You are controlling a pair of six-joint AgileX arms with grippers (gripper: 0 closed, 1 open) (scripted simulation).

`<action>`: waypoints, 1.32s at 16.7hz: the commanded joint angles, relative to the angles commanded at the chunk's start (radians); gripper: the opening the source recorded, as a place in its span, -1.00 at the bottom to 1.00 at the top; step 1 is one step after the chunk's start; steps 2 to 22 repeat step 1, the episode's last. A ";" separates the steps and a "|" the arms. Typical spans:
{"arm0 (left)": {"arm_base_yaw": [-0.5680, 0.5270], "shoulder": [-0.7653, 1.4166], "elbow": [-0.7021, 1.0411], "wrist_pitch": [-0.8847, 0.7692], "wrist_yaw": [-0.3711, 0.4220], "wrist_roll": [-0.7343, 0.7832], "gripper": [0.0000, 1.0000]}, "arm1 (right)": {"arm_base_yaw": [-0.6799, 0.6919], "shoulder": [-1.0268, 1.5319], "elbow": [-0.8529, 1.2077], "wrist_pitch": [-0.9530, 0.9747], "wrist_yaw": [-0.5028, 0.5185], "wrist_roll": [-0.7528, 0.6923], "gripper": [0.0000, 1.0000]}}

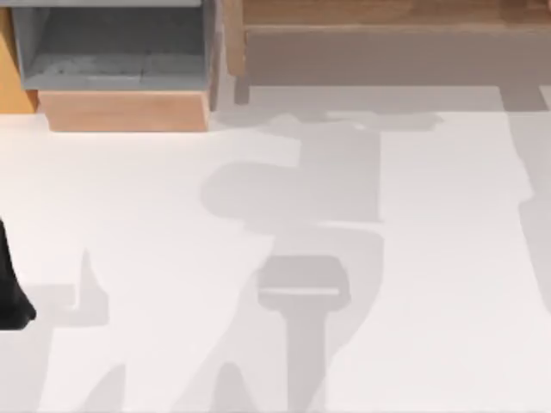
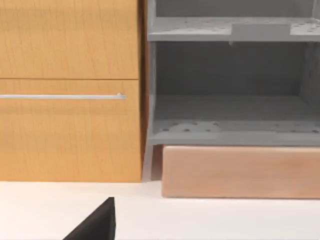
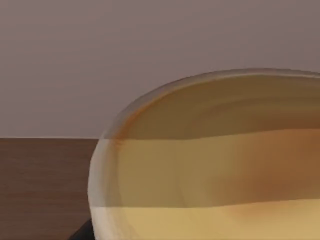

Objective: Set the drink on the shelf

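The drink (image 3: 210, 165) sits very close to the right wrist camera: a pale rim, a creamy yellow interior and an orange tint lower down. Behind it are a plain wall and a dark wooden surface (image 3: 45, 185). Whether the right claw is closed around the cup cannot be told; its fingers are not clear here, and only a small dark sliver appears beside the cup's lower edge. Judging by its closeness, the cup is likely carried by the right arm.

On the top view, the white table (image 1: 172, 258) carries only shadows. The grey shelf (image 1: 112, 52) stands at the far left corner, on a pale wooden base (image 1: 129, 110), with a yellow wooden cabinet (image 2: 70, 90) beside it.

The left arm (image 1: 10, 292) is parked at the table's left edge; a dark tip (image 2: 97, 222) of it faces the shelf, its claw state unreadable.

Risks: the cup is tall and tapered, so catching the shelf edge or upper board on entry could tip it. An early release could drop it.
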 joint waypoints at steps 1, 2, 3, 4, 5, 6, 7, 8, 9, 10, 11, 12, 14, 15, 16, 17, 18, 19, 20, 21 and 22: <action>0.000 0.000 0.000 0.000 0.000 0.000 1.00 | 0.000 0.000 0.000 0.000 0.000 0.000 1.00; 0.000 0.000 0.000 0.000 0.000 0.000 1.00 | 0.000 0.000 0.000 0.000 0.000 0.000 1.00; 0.000 0.000 0.000 0.000 0.000 0.000 1.00 | 0.000 0.000 0.000 0.000 0.000 0.000 1.00; 0.000 0.000 0.000 0.000 0.000 0.000 1.00 | 0.000 0.000 0.000 0.000 0.000 0.000 1.00; 0.000 0.000 0.000 0.000 0.000 0.000 1.00 | 0.000 0.000 0.000 0.000 0.000 0.000 1.00; 0.000 0.000 0.000 0.000 0.000 0.000 1.00 | 0.000 0.000 0.000 0.000 0.000 0.000 1.00; 0.000 0.000 0.000 0.000 0.000 0.000 1.00 | 0.000 0.000 0.000 0.000 0.000 0.000 1.00; 0.000 0.000 0.000 0.000 0.000 0.000 1.00 | 0.000 0.000 0.000 0.000 0.000 0.000 1.00; 0.000 0.000 0.000 0.000 0.000 0.000 1.00 | 0.000 0.000 0.000 0.000 0.000 0.000 1.00; 0.000 0.000 0.000 0.000 0.000 0.000 1.00 | 0.000 0.000 0.000 0.000 0.000 0.000 1.00; 0.000 0.000 0.000 0.000 0.000 0.000 1.00 | 0.000 0.000 0.000 0.000 0.000 0.000 1.00; 0.000 0.000 0.000 0.000 0.000 0.000 1.00 | 0.000 0.000 0.000 0.000 0.000 0.000 1.00; 0.000 0.000 0.000 0.000 0.000 0.000 1.00 | 0.000 0.000 0.000 0.000 0.000 0.000 1.00; 0.000 0.000 0.000 0.000 0.000 0.000 1.00 | 0.000 0.000 0.000 0.000 0.000 0.000 1.00; 0.000 0.000 0.000 0.000 0.000 0.000 1.00 | 0.000 0.000 0.000 0.000 0.000 0.000 1.00; 0.000 0.000 0.000 0.000 0.000 0.000 1.00 | 0.000 0.000 0.000 0.000 0.000 0.000 1.00; 0.000 0.000 0.000 0.000 0.000 0.000 1.00 | 0.000 0.000 0.000 0.000 0.000 0.000 1.00; 0.000 0.000 0.000 0.000 0.000 0.000 1.00 | 0.000 0.000 0.000 0.000 0.000 0.000 1.00; 0.000 0.000 0.000 0.000 0.000 0.000 1.00 | 0.000 0.000 0.000 0.000 0.000 0.000 1.00; 0.000 0.000 0.000 0.000 0.000 0.000 1.00 | 0.000 0.000 0.000 0.000 0.000 0.000 1.00; 0.000 0.000 0.000 0.000 0.000 0.000 1.00 | 0.000 0.000 0.000 0.000 0.000 0.000 1.00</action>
